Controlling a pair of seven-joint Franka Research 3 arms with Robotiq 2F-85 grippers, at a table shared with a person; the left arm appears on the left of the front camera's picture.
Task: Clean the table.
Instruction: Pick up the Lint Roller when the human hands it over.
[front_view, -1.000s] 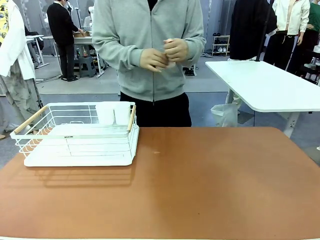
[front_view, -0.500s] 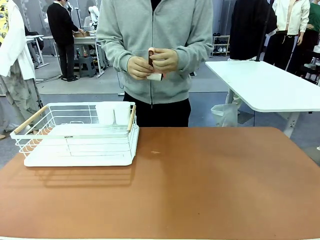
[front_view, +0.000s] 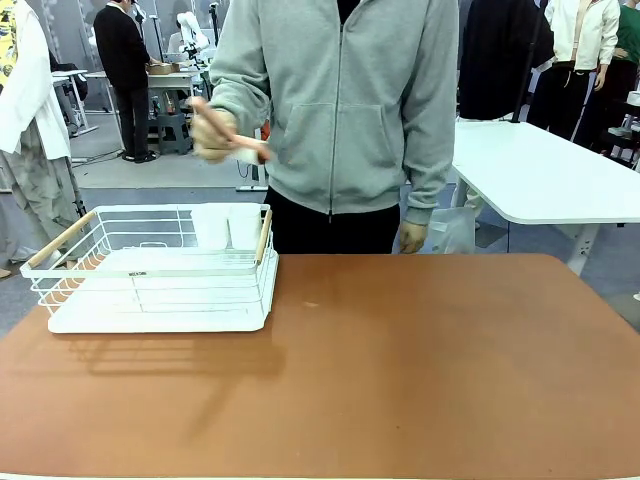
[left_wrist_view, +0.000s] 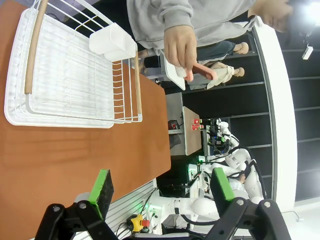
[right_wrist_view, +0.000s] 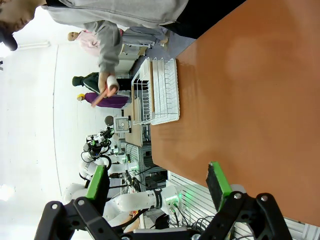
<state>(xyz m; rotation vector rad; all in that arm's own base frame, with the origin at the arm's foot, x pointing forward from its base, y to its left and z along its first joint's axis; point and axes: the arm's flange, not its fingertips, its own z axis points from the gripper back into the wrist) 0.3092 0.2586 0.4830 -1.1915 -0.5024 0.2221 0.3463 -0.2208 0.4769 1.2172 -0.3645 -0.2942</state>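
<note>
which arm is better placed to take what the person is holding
Left, probably: the person's hand holds its things near the dish rack, on the table's left side. The left claw and right claw are both open.

Black left claw (left_wrist_view: 161, 186) and right claw (right_wrist_view: 156, 181) carry green pads (left_wrist_view: 102, 189); the person (front_view: 340, 90) wears a grey zip hoodie (front_view: 385, 150).

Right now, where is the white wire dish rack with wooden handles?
In the front view, the white wire dish rack sits far left on the reddish-brown table.
</note>
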